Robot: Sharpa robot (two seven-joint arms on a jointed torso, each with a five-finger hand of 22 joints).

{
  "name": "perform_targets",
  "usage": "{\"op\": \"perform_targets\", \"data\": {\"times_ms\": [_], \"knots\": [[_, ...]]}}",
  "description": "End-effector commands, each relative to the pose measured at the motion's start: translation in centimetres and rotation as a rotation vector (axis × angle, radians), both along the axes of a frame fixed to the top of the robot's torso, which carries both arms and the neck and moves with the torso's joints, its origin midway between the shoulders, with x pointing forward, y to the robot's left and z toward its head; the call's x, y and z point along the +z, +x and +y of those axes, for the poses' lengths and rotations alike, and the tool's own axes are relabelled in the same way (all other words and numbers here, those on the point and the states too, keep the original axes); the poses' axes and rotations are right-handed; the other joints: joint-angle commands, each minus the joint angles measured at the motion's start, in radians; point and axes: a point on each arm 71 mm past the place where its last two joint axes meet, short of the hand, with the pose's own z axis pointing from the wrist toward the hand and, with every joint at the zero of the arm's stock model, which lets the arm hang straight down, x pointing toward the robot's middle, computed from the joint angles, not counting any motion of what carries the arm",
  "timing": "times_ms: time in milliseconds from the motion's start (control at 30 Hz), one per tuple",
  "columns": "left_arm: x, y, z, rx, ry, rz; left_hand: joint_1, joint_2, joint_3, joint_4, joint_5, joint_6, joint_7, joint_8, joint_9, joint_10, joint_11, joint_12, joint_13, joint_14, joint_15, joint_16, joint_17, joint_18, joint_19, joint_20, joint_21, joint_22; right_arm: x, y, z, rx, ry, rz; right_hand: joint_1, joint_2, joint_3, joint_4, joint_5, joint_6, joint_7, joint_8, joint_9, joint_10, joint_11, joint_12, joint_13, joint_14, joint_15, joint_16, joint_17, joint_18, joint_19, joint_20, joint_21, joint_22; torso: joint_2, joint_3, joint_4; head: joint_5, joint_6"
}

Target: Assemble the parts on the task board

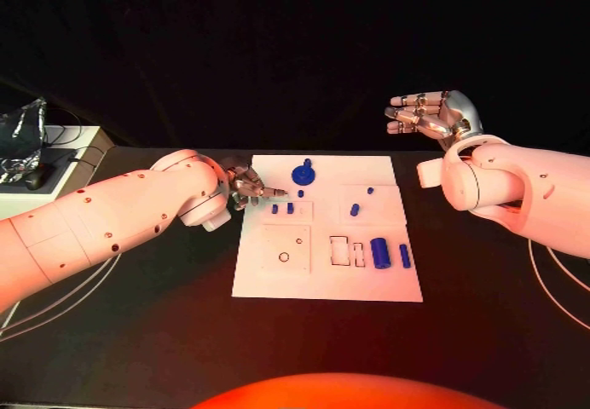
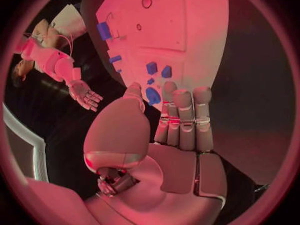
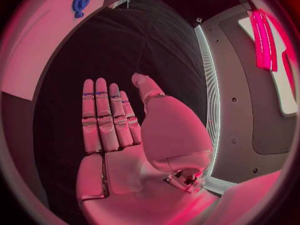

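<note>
A: Nearest the robot, what is lying on the white rectangular task board [image 1: 326, 285]?

B: Its near half is carrying a small ring outline on the left and two empty slot outlines beside it, with a fat blue cylinder part [image 1: 381, 253] and a thinner blue peg [image 1: 405, 256] lying just to the right of those.

A: And further up the flat black counter [image 1: 160, 341]?

B: The left robot hand [image 1: 250, 189] is hovering at the board's left edge, fingers held straight and close together, holding nothing. Its fingertips [image 2: 181, 96] are sitting just short of two small blue pegs [image 1: 281, 208], and the wrist camera is showing a blue piece right at them. They are not touching it, being still well above the board.

A: So the step is picking one of those pegs?

B: Probably. To do it well, the hand should be opening thumb from fingers before lowering, settling over one peg rather than both, since they are lying close together and a nudge could roll the neighbour.

A: Beyond that?

B: A round blue disc part with a stem [image 1: 303, 175] is lying near the far edge, and two more small blue pieces [image 1: 354, 209] sit right of centre.

A: The other arm?

B: The right robot hand [image 1: 429, 113] is waiting well off the board, past its far right corner, flat, empty, fingers side by side.
</note>
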Motion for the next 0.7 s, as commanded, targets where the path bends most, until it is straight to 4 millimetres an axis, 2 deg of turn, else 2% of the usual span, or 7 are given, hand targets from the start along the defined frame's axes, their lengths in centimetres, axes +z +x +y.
{"op": "perform_targets", "data": {"times_ms": [33,133,167,200,233,400,700], "knots": [[1.1,0.3,-0.4,-0.01,-0.205,-0.077,0.045,0.031,0.0,-0.016,0.002,-0.056,0.037,-0.025,-0.056,-0.077,0.034,-0.049,-0.047,-0.071,0.03,-0.062,-0.052,0.013,-0.077,0.025,-0.122,-0.062,0.1,0.0,0.0,0.005,-0.008,-0.012,0.0,0.008,-0.004,0.001,0.005,-0.005,0.002,-0.001,0.0,-0.006,-0.002,-0.005,0.0,-0.006,-0.001,-0.005,-0.001,-0.006,-0.007,-0.003,-0.006,-0.001,0.0,0.0011,-0.0005,0.0,0.003],[2.5,0.8,-0.6,-0.054,-0.318,-0.208,0.213,0.133,0.053,-0.102,0.007,-0.086,0.062,-0.114,-0.226,-0.201,0.078,-0.181,-0.186,-0.196,0.072,-0.229,-0.188,0.002,-0.152,0.072,-0.288,-0.176,0.1,0.0,0.0,0.003,-0.009,-0.012,-0.001,0.009,-0.005,-0.001,0.007,-0.006,0.002,-0.001,0.0,-0.007,-0.001,-0.005,0.0,-0.007,-0.001,-0.005,-0.002,-0.006,-0.007,-0.003,-0.005,-0.001,-0.001,0.0022,-0.0004,0.0,0.006],[2.8,0.9,-0.7,-0.07,-0.332,-0.24,0.264,0.144,0.084,-0.137,0.008,-0.083,0.075,-0.138,-0.276,-0.21,0.09,-0.23,-0.241,-0.21,0.084,-0.28,-0.232,0.0,-0.159,0.082,-0.334,-0.215,0.1,0.1,-0.1,0.003,-0.009,-0.013,-0.001,0.009,-0.005,-0.001,0.007,-0.006,0.002,-0.001,0.0,-0.007,-0.001,-0.005,0.0,-0.007,-0.001,-0.005,-0.002,-0.006,-0.007,-0.003,-0.005,-0.001,0.0,0.0015,-0.0003,-0.001,0.008],[3.0,1.0,-0.9,-0.09,-0.339,-0.266,0.282,0.135,0.105,-0.169,0.006,-0.047,0.075,-0.179,-0.388,-0.149,0.069,-0.296,-0.352,-0.182,0.099,-0.322,-0.3,0.006,-0.128,0.091,-0.393,-0.275,0.1,0.1,-0.1,0.003,-0.009,-0.013,0.0,0.01,-0.004,-0.002,0.007,-0.005,0.002,-0.001,0.0,-0.007,-0.001,-0.005,0.0,-0.006,-0.001,-0.005,-0.001,-0.005,-0.007,-0.003,-0.005,-0.001,0.001,0.0009,-0.0009,-0.002,0.01],[3.1,1.1,-1.2,-0.107,-0.341,-0.283,0.309,0.125,0.116,-0.206,0.002,-0.033,0.074,-0.188,-0.425,-0.154,0.09,-0.326,-0.392,-0.187,0.09,-0.323,-0.313,0.006,-0.119,0.088,-0.4,-0.282,0.1,0.1,-0.1,0.003,-0.009,-0.013,0.001,0.012,-0.003,-0.003,0.007,-0.002,0.001,-0.001,0.001,-0.006,-0.002,-0.005,0.0,-0.006,-0.002,-0.005,-0.001,-0.005,-0.006,-0.003,-0.005,-0.001,0.001,0.0011,-0.0013,-0.002,0.009],[2.8,1.4,-2.7,-0.217,-0.278,-0.363,0.377,0.089,0.156,-0.312,0.006,0.012,0.07,-0.218,-0.515,-0.121,0.1,-0.422,-0.509,-0.211,0.087,-0.32,-0.344,0.006,-0.147,0.079,-0.378,-0.24,0.1,0.1,-0.1,0.004,-0.009,-0.014,-0.003,0.01,0.009,-0.008,0.009,0.004,-0.001,-0.001,0.0,0.0,-0.005,-0.005,0.0,-0.006,-0.002,-0.005,-0.002,-0.005,-0.006,-0.004,-0.005,-0.001,0.001,0.0017,-0.0011,-0.007,0.013],[1.2,1.9,-5.5,-0.347,-0.141,-0.437,0.295,0.034,0.142,-0.311,0.004,0.035,0.051,-0.279,-0.615,-0.132,0.123,-0.55,-0.547,-0.207,0.1,-0.24,-0.356,0.014,-0.133,0.094,-0.373,-0.221,0.0,0.2,0.2,0.009,0.003,-0.006,-0.007,0.008,0.021,-0.011,0.009,0.007,-0.002,-0.001,0.0,0.002,-0.005,-0.005,0.0,-0.005,-0.003,-0.005,-0.002,-0.005,-0.006,-0.005,-0.005,-0.001,0.008,0.0021,-0.0078,-0.009,0.034]]}}
